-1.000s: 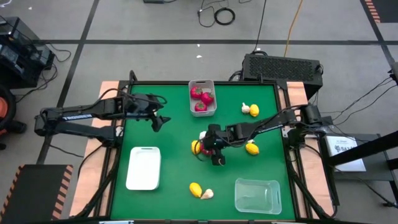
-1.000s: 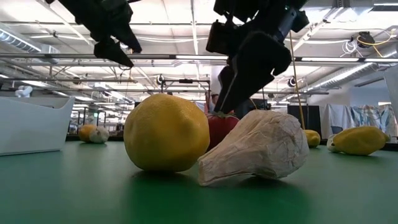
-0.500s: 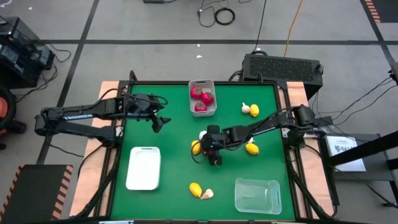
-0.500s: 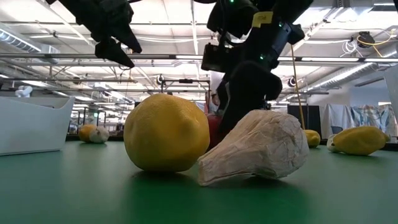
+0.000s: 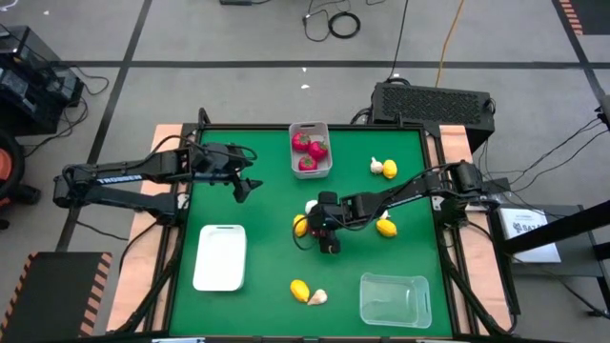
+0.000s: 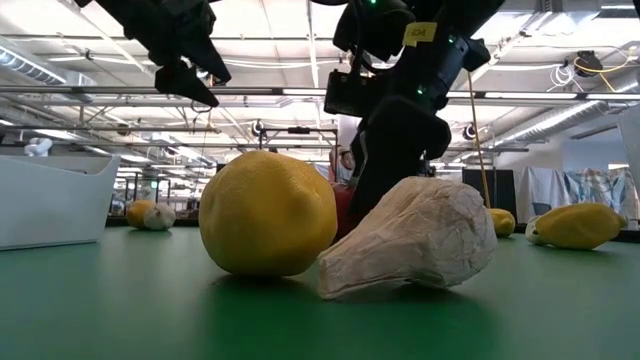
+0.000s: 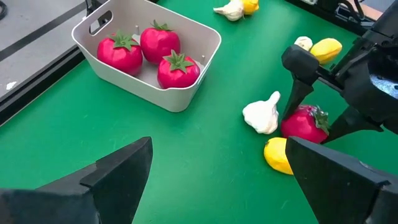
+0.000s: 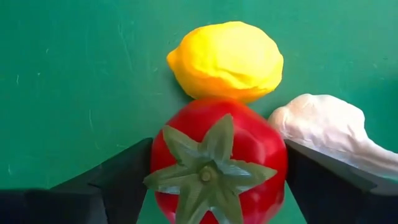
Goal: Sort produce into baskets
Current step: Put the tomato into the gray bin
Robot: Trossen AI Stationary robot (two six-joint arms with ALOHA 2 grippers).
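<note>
Fingers of the right gripper (image 8: pixel 211 186) sit on both sides of the red tomato (image 8: pixel 217 165), open around it, near the middle of the frame. A bumpy yellow lemon (image 8: pixel 227 59) and papery white garlic (image 8: pixel 326 134) touch it. The left gripper (image 5: pixel 243 186) waits open, upper left.

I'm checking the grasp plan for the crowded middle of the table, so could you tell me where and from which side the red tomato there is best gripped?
Grip the red tomato across its round body, coming straight down from above. A lemon and a garlic bulb press against it, leaving two opposite flanks free. The right gripper already straddles those flanks, fingers open, with the green top facing up between them. The left gripper waits near the bin.
</note>
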